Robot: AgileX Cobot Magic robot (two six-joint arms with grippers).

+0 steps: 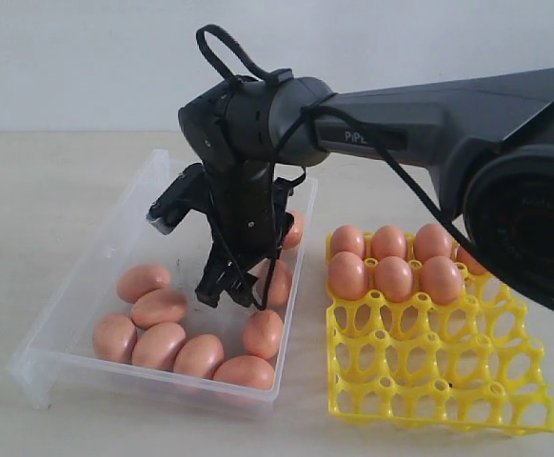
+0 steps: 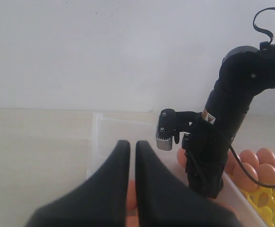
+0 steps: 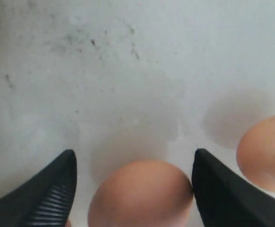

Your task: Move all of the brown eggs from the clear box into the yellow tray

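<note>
Currently, table (image 1: 39, 190) carries clear box (image 1: 82, 290) at left, with yellow tray (image 1: 429, 376) just beside it at right. R pincer (image 1: 234, 290) (image 3: 135, 156) reaches down into box, jaws apart, straddling one egg (image 3: 142, 196) on box floor, not clamped. L pincer (image 2: 132, 146): jaws together, pointing toward box. Brown eggs (image 1: 160, 307): some loose in box, others seated in tray's far rows.

The right arm (image 1: 420, 124) is matte black, a thick rounded tube with pale lettering on its side and a bulky round joint at 3 o'clock in the exterior view. A thin black cable (image 1: 241, 52) loops above its wrist, where a black-and-silver camera block (image 1: 168, 211) is bracketed. The right fingers (image 3: 47, 194) are black, tapered, ribbed inside; the left fingers (image 2: 110, 189) smooth black.
</note>
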